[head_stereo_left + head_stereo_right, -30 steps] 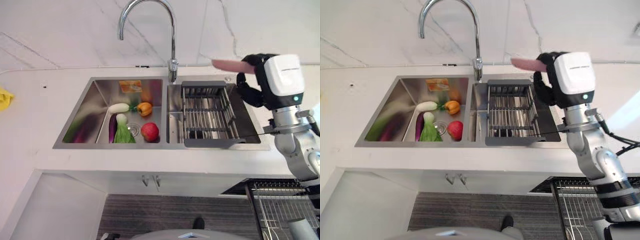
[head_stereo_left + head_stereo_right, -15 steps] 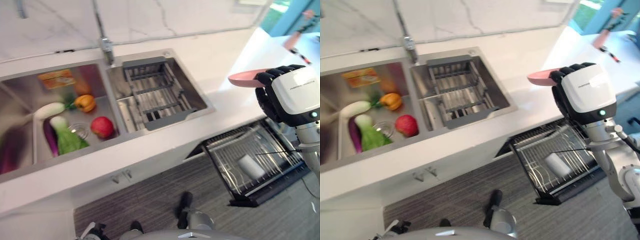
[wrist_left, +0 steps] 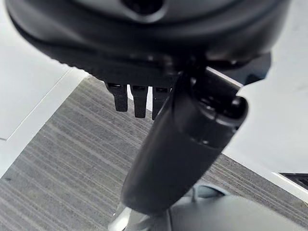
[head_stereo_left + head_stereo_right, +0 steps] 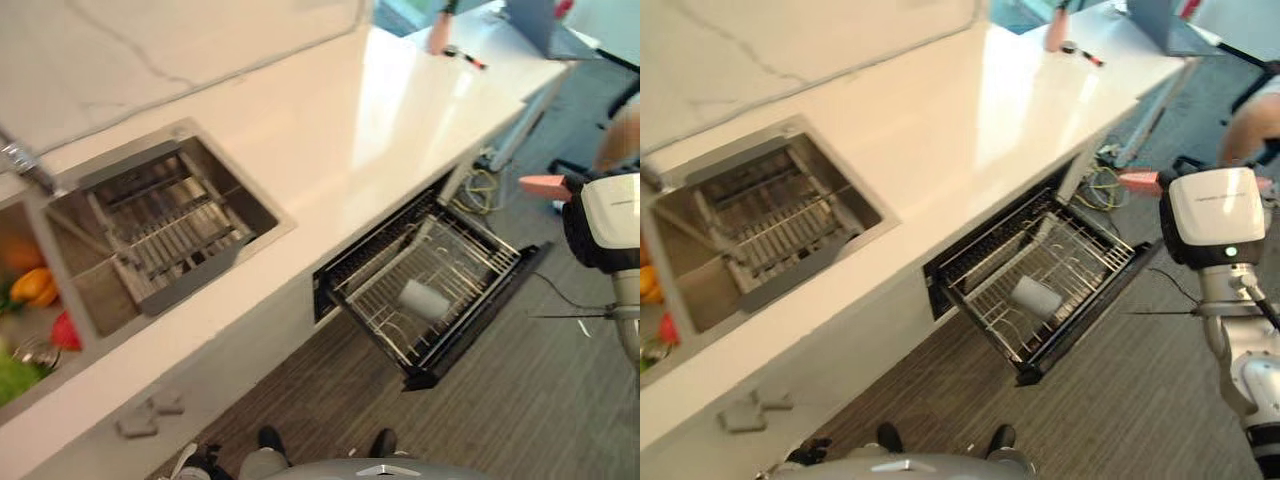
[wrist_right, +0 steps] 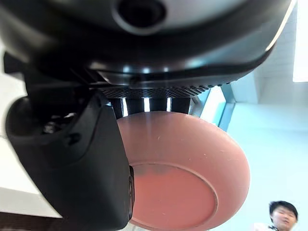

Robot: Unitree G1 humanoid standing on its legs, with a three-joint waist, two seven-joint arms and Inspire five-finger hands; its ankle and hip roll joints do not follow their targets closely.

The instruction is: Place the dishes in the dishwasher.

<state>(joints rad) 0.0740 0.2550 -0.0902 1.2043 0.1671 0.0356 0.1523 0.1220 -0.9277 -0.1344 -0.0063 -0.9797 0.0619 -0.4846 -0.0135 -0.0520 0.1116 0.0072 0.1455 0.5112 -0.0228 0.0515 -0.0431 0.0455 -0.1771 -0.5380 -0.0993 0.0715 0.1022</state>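
Note:
My right hand (image 4: pixel 588 228) is shut on a pink plate (image 4: pixel 545 184), which it holds tipped up on edge out over the floor, to the right of the pulled-out dishwasher rack (image 4: pixel 452 255). In the right wrist view the thumb (image 5: pixel 82 159) presses on the plate's underside (image 5: pixel 192 178) and the fingers sit behind its rim. A white cup (image 4: pixel 424 298) lies in the rack. My left hand (image 3: pixel 183 144) hangs over the striped floor with its fingers (image 3: pixel 137 98) straight and nothing in it.
The white counter (image 4: pixel 330 130) runs above the dishwasher. At the left is the sink with a grey drain rack (image 4: pixel 165 235) and vegetables (image 4: pixel 35 290). A person (image 4: pixel 1250 125) is at the far right, behind my right hand. Cables (image 4: pixel 490 180) lie on the floor.
The camera has swung right, from the sink to the dishwasher. My right hand has carried the pink plate from over the counter's edge to beside the pulled-out rack.

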